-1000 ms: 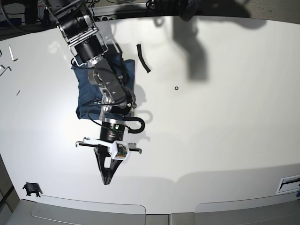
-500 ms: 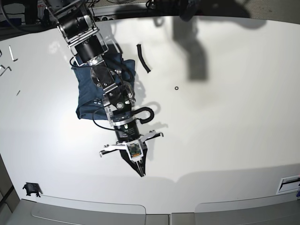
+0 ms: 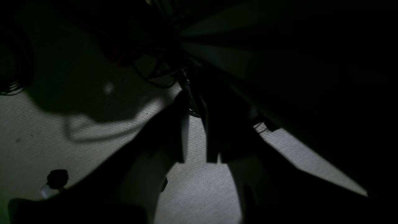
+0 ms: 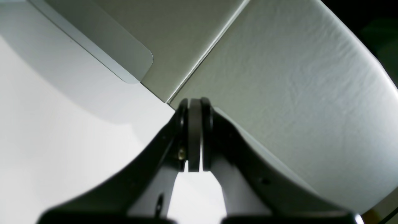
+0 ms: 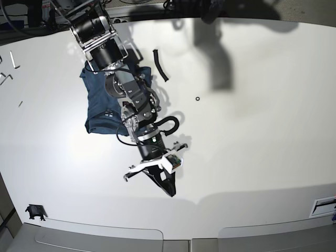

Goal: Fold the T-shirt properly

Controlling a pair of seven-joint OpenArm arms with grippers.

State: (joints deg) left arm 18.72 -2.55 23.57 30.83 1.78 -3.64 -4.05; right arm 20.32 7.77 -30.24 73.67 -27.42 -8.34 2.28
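Lying rumpled on the smooth white table (image 5: 252, 131), the T-shirt (image 5: 100, 105) sits behind the closed, empty right gripper (image 5: 170, 190).

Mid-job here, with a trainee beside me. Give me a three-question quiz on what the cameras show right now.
1. True or false: the right gripper holds the dark navy-blue cotton T-shirt.
2. Where does the T-shirt lie on the white table in the base view? A) upper left B) lower right C) centre
3. Fill in: in the right wrist view, the right gripper's jaws are ____.

Key: 1 false, it hangs over bare table, away from the cloth. 2 A. 3 shut, pads pressed together with nothing between them.
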